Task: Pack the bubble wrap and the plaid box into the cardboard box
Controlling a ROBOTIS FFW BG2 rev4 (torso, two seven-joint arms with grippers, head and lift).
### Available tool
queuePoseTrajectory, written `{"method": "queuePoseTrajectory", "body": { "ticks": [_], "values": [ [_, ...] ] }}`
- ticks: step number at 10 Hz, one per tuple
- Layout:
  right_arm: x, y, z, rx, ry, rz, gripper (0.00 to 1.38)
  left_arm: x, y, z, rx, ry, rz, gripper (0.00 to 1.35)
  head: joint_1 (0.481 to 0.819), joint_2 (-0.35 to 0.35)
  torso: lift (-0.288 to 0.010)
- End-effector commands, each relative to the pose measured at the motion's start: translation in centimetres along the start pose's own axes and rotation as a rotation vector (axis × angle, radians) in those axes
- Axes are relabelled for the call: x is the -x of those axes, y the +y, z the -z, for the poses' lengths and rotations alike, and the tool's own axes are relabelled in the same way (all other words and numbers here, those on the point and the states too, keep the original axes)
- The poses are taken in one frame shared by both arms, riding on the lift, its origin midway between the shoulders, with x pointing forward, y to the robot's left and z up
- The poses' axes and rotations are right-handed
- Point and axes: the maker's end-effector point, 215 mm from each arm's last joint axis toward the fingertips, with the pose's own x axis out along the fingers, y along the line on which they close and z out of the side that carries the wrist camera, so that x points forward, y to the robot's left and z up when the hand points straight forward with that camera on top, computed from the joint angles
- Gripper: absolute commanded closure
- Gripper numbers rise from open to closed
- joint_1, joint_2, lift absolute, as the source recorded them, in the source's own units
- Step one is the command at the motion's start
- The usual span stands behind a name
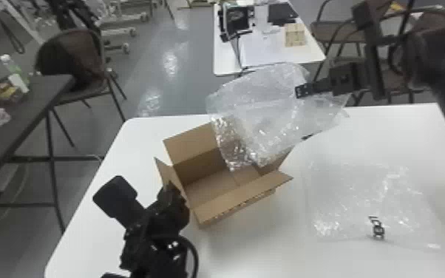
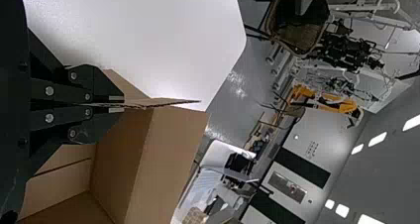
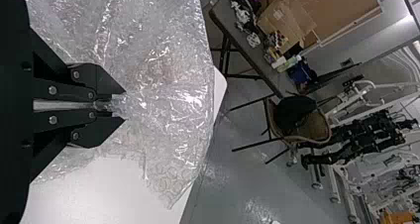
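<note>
The left gripper (image 1: 172, 187) has its jaws pinched on the left flap (image 2: 143, 104) of the open box (image 1: 233, 201). The right gripper (image 1: 303, 91) grips the bubble wrap (image 1: 262, 111), which hangs over the box's far right part, lower end inside. Near right, a clear sheet (image 1: 366, 196) with unreadable dark marks (image 1: 377, 227) lies on the white table (image 1: 266, 247).

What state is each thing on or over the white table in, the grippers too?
Cardboard box: open at the top, not packed shut.
Held bubble wrap: unrolled, wrinkled, hanging over the cardboard box.
Clear sheet: spread out flat on the white table.
Left gripper: jaws shut on a flap of the cardboard box.
Right gripper: jaws shut on the held bubble wrap.
</note>
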Motion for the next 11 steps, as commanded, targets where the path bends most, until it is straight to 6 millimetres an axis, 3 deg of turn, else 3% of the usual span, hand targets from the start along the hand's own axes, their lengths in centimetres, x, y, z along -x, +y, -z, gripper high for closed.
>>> {"method": "queuePoseTrajectory", "body": {
  "ticks": [1, 7, 11],
  "values": [
    [-1.2, 0.0, 0.7, -0.005, 0.019, -0.013, 1.11, 0.0, -0.1, 0.0, -0.001, 0.001, 0.003, 1.21, 0.680, 0.232, -0.102],
    [-3.7, -1.4, 3.6, -0.024, 0.040, -0.062, 1.11, -0.5, -1.3, 0.1, -0.009, 0.007, 0.025, 1.21, 0.695, 0.240, -0.102],
    [-4.8, -0.2, 3.7, -0.040, 0.017, -0.119, 1.11, -0.7, -2.4, 0.4, -0.011, 0.018, 0.044, 1.21, 0.695, 0.240, -0.102]
  ]
}}
